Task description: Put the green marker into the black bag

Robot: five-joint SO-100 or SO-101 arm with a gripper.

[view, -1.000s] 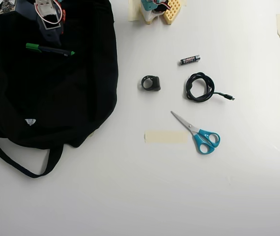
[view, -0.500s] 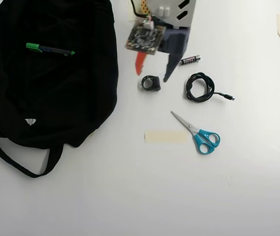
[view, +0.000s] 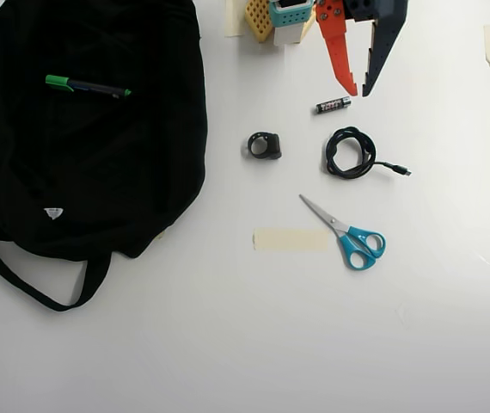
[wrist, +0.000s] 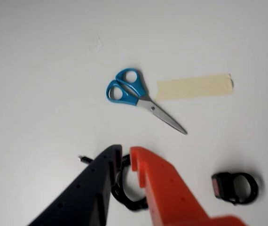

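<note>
The green marker [view: 86, 86] lies on top of the black bag [view: 99, 181] near its upper left part in the overhead view, green cap to the left. The bag lies flat on the left of the white table, strap trailing at its lower left. My gripper [view: 359, 89] hangs at the top right of that view, far from the bag, its orange and dark fingers a little apart and empty. In the wrist view the gripper [wrist: 125, 151] points down over the coiled cable; marker and bag are out of that view.
A small battery [view: 333, 105], a coiled black cable [view: 349, 153] [wrist: 124, 195] and a black ring-shaped item [view: 265, 145] [wrist: 235, 187] lie below the gripper. Blue-handled scissors [view: 352, 237] [wrist: 129, 89] and a tape strip [view: 290, 239] [wrist: 195, 87] lie mid-table.
</note>
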